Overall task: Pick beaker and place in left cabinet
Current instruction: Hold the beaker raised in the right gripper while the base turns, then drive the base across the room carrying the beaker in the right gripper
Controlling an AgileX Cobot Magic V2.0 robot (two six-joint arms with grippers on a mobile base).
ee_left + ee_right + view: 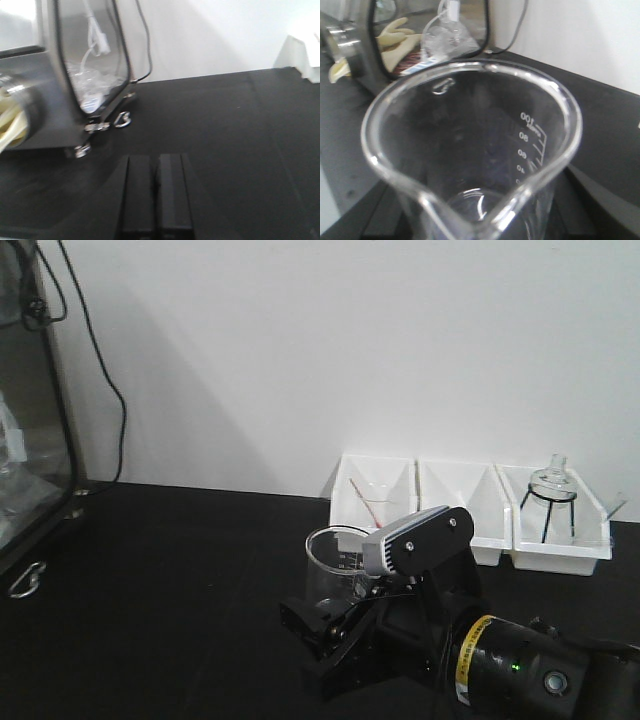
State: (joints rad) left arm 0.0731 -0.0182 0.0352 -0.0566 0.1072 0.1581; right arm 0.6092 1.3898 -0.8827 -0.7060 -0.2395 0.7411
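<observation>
Beaker point(335, 562) sits upright and empty, held well above the table point(180, 580), its base hidden behind the right gripper point(322, 625). The jaws stand either side of the glass, clamped on it. It is well apart from the cabinet point(40, 420) at the far left, so the carry and placing are not yet done. Left gripper point(150, 195) hangs near the cabinet, jaws together on nothing.

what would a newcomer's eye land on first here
The clear glass beaker with a pouring spout fills the right wrist view, held in the right gripper. Behind it on the black tabletop, white plastic trays line the wall, one holding a round glass flask on a black tripod.
</observation>
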